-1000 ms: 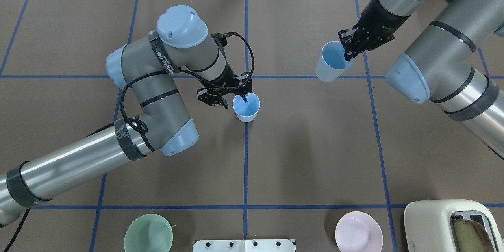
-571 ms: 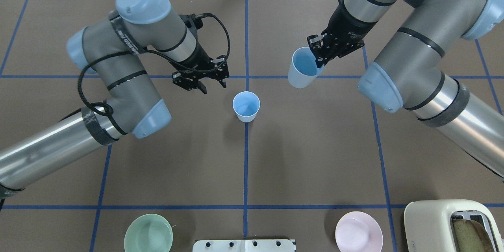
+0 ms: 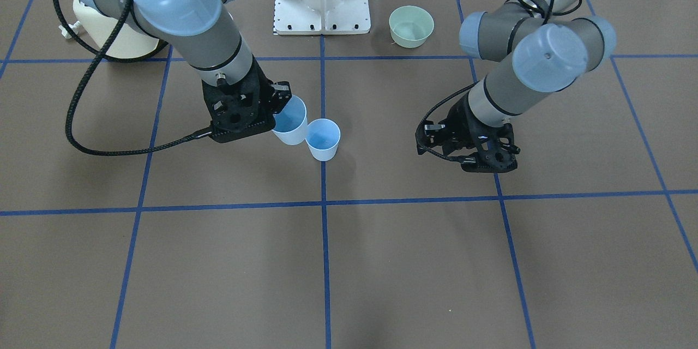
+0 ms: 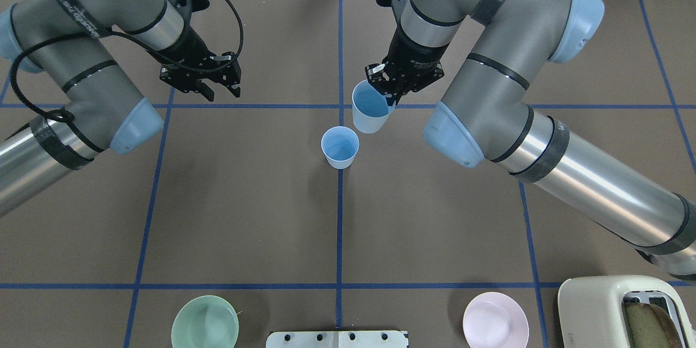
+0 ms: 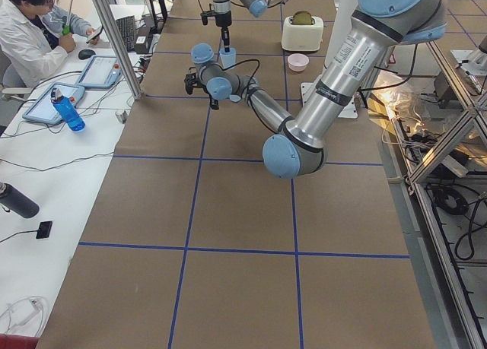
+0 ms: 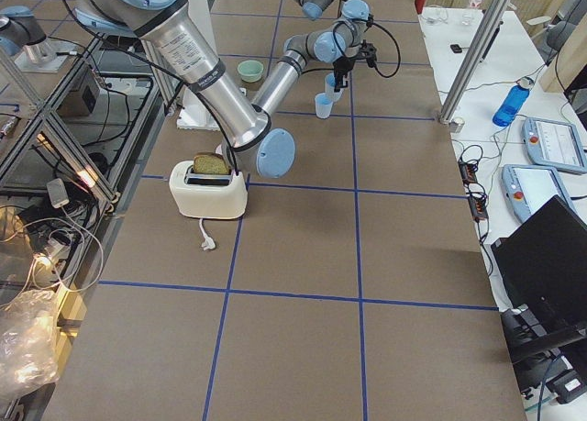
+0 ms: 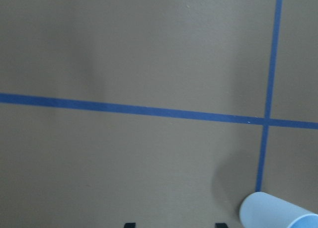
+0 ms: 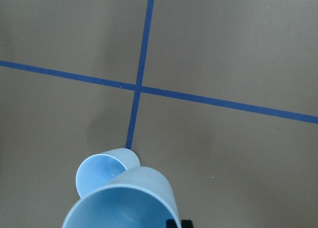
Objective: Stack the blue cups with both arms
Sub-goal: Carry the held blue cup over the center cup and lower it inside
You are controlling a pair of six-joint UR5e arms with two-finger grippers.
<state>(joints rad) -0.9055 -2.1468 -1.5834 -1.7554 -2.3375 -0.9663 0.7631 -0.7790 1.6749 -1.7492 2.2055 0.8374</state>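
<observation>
Right hand [image 4: 389, 97] holding blue cup [image 4: 370, 115], bread [image 4: 646, 326] in toaster [image 4: 592, 310]

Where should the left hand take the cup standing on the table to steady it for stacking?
Pinch the standing cup across its outer wall, about mid-height, coming in level from the robot's left, where the open left hand is. The cup stands upright, mouth up. The held cup in the right hand hangs tilted just beyond it, so rim and far side should probably stay free.
</observation>
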